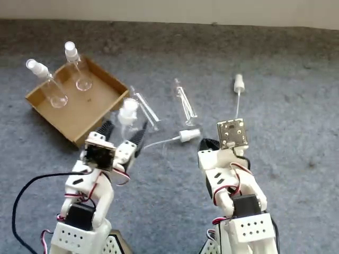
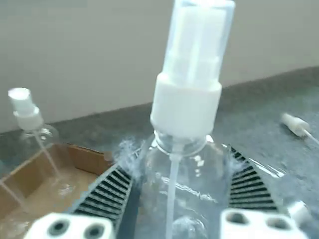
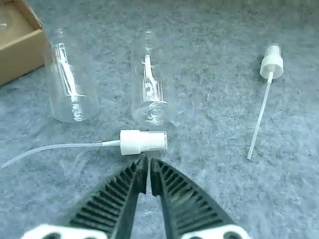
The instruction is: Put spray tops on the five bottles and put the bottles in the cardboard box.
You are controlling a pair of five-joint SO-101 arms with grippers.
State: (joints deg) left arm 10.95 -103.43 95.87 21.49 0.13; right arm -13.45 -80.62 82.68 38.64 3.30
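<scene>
Beyond cardboard box [image 1: 92,111] and carpet [image 1: 296,95], pale wall [image 1: 212,9].

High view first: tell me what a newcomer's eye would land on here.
The left gripper grips an upright capped bottle just beside the box, where two more capped bottles stand. The right gripper, shut, hangs just over a loose spray top, with two bare bottles lying beyond it on the grey table.
</scene>
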